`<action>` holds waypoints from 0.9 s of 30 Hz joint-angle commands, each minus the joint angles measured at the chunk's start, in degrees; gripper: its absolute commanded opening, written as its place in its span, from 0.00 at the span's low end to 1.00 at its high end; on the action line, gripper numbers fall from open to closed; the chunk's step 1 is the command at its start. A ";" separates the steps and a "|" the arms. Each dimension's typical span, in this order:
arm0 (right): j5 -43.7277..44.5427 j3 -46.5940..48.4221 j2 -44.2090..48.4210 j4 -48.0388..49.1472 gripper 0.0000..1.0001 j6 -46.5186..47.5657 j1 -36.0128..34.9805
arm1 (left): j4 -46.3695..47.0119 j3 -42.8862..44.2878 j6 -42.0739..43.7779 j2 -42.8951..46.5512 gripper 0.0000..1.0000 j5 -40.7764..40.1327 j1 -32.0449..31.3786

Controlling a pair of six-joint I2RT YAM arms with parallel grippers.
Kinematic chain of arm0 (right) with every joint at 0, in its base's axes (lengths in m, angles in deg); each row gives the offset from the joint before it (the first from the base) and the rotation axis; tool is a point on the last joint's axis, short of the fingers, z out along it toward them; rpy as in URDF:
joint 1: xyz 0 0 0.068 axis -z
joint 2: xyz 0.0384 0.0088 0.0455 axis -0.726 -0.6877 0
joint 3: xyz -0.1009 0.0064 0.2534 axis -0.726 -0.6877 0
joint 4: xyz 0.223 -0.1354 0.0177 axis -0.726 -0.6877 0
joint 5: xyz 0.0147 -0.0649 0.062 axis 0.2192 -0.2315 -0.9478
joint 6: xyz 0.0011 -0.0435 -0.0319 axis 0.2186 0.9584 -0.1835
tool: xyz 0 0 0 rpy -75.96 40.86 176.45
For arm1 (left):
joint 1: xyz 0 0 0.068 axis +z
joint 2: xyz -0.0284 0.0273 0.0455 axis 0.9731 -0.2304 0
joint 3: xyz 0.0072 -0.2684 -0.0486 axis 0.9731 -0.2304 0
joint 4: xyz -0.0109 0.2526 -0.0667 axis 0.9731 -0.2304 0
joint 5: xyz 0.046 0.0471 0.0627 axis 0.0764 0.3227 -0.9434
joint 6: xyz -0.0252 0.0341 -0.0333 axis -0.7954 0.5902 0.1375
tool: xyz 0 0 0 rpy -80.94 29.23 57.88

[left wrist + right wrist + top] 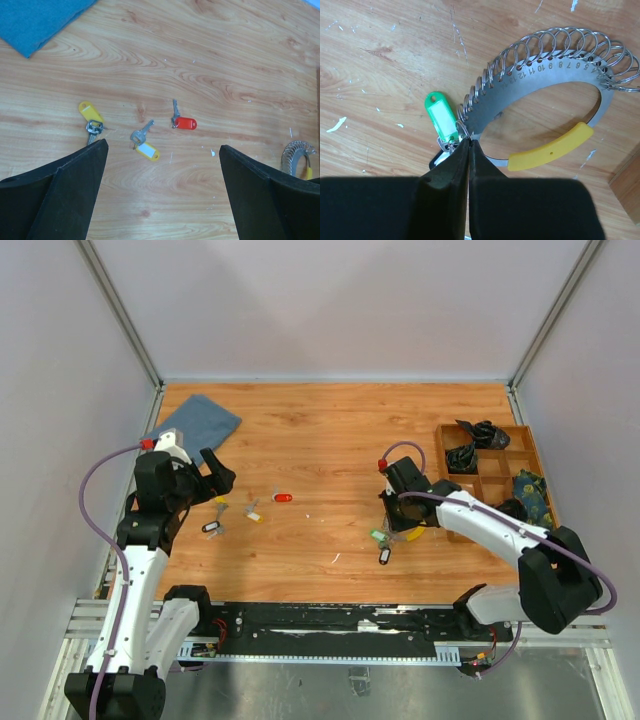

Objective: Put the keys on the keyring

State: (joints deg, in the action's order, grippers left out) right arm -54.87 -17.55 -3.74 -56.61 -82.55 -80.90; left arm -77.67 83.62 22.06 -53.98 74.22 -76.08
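keyring lies flat on the table, right of middle, just left of the tray. i see my right gripper with jaws pressed together, tips pinched on the ring's near-left rim, right beside the green tag. my left gripper hangs wide open over the left side with nothing in it. below it the loose keys are scattered apart: a red one and two yellow ones, plus a black one nearer to me. the tray sits at the right edge; two of its far compartments each hold a black cable bundle, and a right compartment holds something dark and patterned that i cannot identify. a blue cloth lies far left.
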 commanded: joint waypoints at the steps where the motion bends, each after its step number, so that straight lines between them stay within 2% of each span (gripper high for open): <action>1: -0.85 0.65 1.49 -0.80 0.01 1.50 0.39 | 1.26 -0.42 0.35 0.01 1.00 0.67 -0.34; 5: -2.81 1.16 2.83 -1.15 0.01 2.46 0.35 | 1.29 -0.28 0.46 0.07 1.00 1.16 -0.34; 13: -8.29 3.51 12.31 -1.19 0.01 7.64 -0.89 | 4.79 0.11 3.16 5.12 1.00 11.58 -0.33; 22: -13.12 4.43 21.06 1.50 0.01 15.20 -5.40 | 10.15 0.51 1.11 7.46 0.99 22.11 -1.38; 27: -14.99 5.62 24.77 4.08 0.00 16.31 -7.00 | 11.98 0.86 -0.06 7.25 0.97 21.14 -6.14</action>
State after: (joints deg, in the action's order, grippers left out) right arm -67.29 -14.93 18.10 -56.29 -69.11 -86.63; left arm -69.49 83.62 23.17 -46.75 93.23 -78.64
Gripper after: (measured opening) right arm 0.009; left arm 0.976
